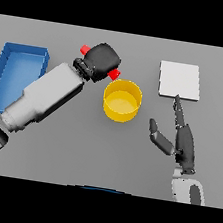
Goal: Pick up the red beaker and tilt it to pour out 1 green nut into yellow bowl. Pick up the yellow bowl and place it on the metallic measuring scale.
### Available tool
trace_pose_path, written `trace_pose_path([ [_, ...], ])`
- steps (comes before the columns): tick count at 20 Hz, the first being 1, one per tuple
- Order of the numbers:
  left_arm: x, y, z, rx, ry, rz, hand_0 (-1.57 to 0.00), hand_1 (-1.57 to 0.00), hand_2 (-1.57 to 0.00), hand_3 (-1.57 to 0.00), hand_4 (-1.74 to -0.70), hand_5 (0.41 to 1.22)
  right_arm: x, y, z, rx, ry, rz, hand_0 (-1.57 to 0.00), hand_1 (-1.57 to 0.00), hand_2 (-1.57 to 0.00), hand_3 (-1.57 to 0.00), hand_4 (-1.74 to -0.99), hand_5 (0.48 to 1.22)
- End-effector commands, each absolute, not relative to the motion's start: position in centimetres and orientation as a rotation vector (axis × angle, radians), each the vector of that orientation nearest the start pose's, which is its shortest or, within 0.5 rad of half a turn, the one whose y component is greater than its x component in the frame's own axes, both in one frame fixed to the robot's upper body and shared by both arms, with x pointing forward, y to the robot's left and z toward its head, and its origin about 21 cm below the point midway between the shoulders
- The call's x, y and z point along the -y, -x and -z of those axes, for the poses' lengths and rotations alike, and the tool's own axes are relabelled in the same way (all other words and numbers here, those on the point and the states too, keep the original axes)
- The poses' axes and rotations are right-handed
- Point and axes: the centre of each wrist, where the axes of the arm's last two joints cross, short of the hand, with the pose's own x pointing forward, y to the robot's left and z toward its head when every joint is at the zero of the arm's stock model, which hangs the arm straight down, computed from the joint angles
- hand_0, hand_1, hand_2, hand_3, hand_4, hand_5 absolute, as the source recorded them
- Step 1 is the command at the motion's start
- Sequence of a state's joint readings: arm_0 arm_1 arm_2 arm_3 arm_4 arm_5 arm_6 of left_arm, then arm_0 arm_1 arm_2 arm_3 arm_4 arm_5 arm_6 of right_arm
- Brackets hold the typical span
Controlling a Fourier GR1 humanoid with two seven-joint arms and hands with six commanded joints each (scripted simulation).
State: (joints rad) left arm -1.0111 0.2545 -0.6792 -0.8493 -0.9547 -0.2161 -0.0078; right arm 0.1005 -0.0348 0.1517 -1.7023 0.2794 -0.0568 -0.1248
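Note:
My left hand (pixel 103 57) is shut on the red beaker (pixel 114 74), which lies tipped sideways; only its two red ends show past the hand. One end hangs just above the back-left rim of the yellow bowl (pixel 121 101). The bowl stands upright mid-table; no nut lies inside it. To the bowl's right, at the back, lies the flat pale square scale (pixel 179 80). My right hand (pixel 184 140) is open, fingers straight, with a fingertip near the scale's front edge and the thumb spread toward the bowl.
A blue open tray (pixel 8 70) sits at the far left, partly behind my left forearm (pixel 45 96).

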Motion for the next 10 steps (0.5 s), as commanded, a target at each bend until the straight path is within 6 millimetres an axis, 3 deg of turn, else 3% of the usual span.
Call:
trace_pose_path([
  [1,-8.5,-41.3,-10.8,1.301,-0.904,2.04,-1.57,-1.57,-1.57,-1.57,-1.64,1.215,21.0,-22.5,-0.9,1.733,0.18,-0.287,0.0,0.0,0.0,0.0,-1.057,0.674],
  [10,-6.0,-41.8,-11.2,1.06,-1.168,2.398,-1.57,-1.57,-1.57,-1.57,-1.73,1.22,21.1,-22.2,-0.6,1.735,0.172,-0.313,0.0,0.0,0.0,0.0,-1.06,0.7],
])
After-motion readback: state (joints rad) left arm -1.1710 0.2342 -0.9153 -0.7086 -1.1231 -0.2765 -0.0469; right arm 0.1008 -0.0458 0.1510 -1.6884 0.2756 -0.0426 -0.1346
